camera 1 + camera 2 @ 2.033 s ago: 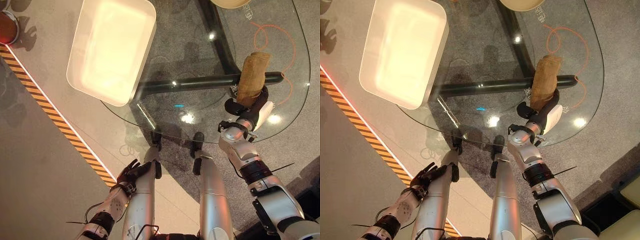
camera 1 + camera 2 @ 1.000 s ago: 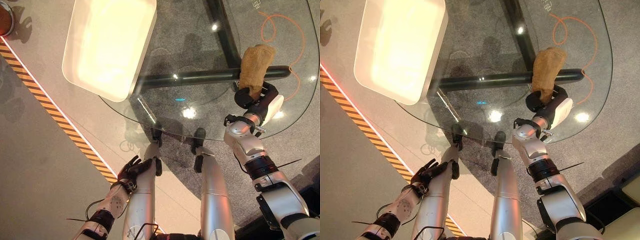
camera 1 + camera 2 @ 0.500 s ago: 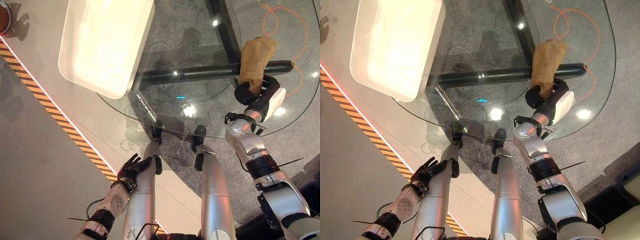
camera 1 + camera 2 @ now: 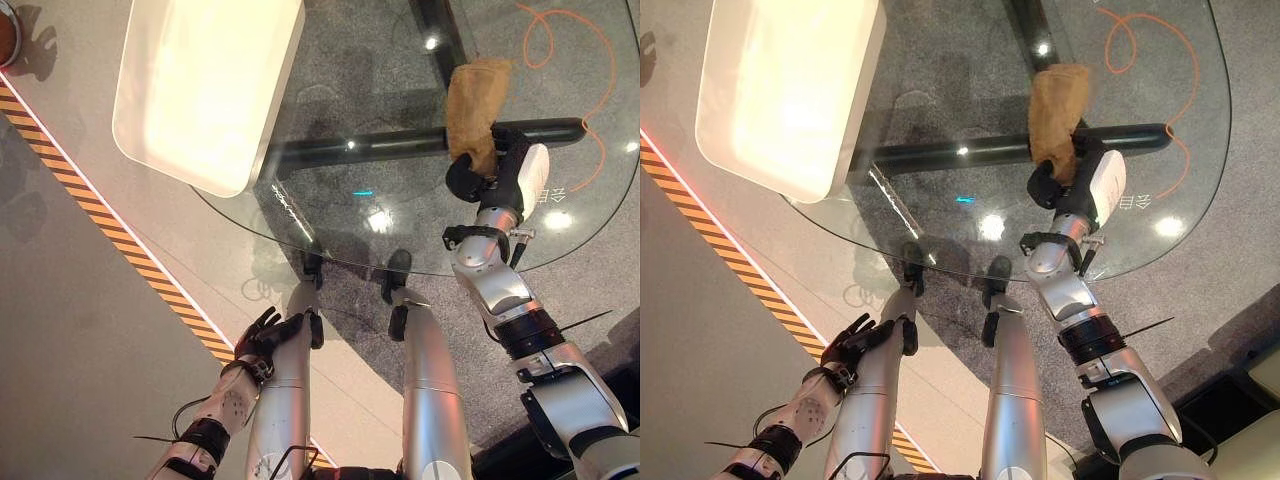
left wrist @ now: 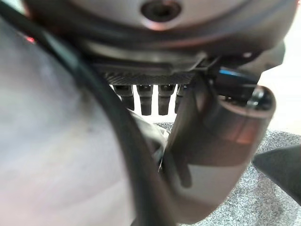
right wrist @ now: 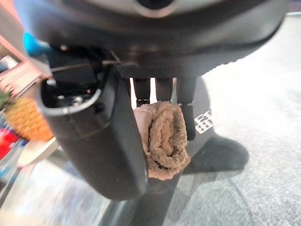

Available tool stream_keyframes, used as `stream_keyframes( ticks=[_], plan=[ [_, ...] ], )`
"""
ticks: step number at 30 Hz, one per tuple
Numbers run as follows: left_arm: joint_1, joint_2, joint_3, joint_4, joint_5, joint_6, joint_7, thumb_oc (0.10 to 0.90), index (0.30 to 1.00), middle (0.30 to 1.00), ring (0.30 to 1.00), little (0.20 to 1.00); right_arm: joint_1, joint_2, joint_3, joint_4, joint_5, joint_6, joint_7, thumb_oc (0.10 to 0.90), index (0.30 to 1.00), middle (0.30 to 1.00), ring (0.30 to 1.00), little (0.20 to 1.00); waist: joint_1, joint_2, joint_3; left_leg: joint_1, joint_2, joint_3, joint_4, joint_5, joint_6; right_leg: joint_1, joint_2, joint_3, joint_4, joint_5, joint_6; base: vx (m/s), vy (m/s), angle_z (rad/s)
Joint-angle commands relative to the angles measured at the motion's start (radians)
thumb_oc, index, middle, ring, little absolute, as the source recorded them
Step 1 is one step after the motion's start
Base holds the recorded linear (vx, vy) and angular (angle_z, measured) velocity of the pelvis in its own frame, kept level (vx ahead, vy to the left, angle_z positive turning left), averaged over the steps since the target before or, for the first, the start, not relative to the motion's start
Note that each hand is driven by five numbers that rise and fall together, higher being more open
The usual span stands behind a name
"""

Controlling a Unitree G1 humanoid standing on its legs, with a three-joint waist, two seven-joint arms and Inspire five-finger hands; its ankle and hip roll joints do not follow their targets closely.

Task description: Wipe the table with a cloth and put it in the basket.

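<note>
Left eye view: right hand (image 4: 497, 178) is clamped on the near end of a tan terry cloth (image 4: 475, 100), rest of it sticking out past the fingers, held up above the glass table (image 4: 330, 215), over the dark frame bar (image 4: 370, 150) under the glass. Cloth looks soft, light and floppy, likely to drag and bunch, so a grip on the rolled end suits. White basket (image 4: 205, 85) sits on the table's far left corner, well apart from the cloth, bare glass between. Left hand (image 4: 262, 335) hangs low off the table, fingers relaxed, holding nothing. Right eye view: rounded glass edge close by the right wrist; orange cable (image 4: 1160, 60) on the floor beneath, no obstacle. Left wrist view: fingers straight, empty. Right wrist view: fingers and thumb curled round the rolled cloth.
</note>
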State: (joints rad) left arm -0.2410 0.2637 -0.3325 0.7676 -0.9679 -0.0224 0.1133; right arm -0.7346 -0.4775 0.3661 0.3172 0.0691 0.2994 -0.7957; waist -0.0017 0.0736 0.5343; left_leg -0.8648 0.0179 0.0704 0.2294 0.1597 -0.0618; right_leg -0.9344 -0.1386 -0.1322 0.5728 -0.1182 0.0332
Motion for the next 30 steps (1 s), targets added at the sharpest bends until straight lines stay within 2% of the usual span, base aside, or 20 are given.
stream_keyframes(
  ticks=[1,17,29,30],
  plan=[
    [0.086,-0.09,-0.054,0.011,0.011,0.021,-0.02,0.8,0.9,0.9,0.9,0.9,-0.06,0.042,0.202,-0.119,-0.033,-0.03,0.198,0.1,0.3,0.3,0.3,0.2,0.033,0.021,-0.014,-0.054,-0.089,0.053,0.197,-0.204,0.037,-0.016,0.02,-0.025,-0.223,0.173,0.056,0.0,0.0,0.0],
    [0.065,-0.067,-0.061,0.016,-0.003,0.029,-0.019,0.8,0.9,0.9,0.9,0.9,-0.083,0.021,0.359,-0.136,-0.084,-0.057,0.469,0.1,0.3,0.3,0.3,0.2,0.046,0.023,-0.014,-0.069,-0.084,0.057,0.206,-0.203,0.033,-0.035,0.003,-0.038,-0.207,0.172,0.065,0.0,-0.001,0.01],
    [0.057,-0.045,-0.072,0.014,-0.002,0.046,-0.018,0.8,0.9,0.9,0.9,0.9,-0.084,-0.01,0.407,-0.148,-0.057,-0.084,0.523,0.1,0.3,0.3,0.3,0.2,0.05,0.018,-0.014,-0.075,-0.083,0.053,0.212,-0.203,0.032,-0.04,-0.004,-0.046,-0.204,0.174,0.068,0.01,-0.014,0.08],
    [0.076,-0.043,-0.081,0.013,-0.004,0.047,-0.018,0.8,0.9,0.9,0.9,0.9,-0.063,-0.009,0.411,-0.149,-0.054,-0.087,0.522,0.1,0.3,0.3,0.3,0.2,0.055,0.02,-0.014,-0.041,-0.078,0.048,0.221,-0.237,0.026,-0.01,0.002,-0.041,-0.188,0.142,0.077,0.0,0.0,0.0]
  ],
)
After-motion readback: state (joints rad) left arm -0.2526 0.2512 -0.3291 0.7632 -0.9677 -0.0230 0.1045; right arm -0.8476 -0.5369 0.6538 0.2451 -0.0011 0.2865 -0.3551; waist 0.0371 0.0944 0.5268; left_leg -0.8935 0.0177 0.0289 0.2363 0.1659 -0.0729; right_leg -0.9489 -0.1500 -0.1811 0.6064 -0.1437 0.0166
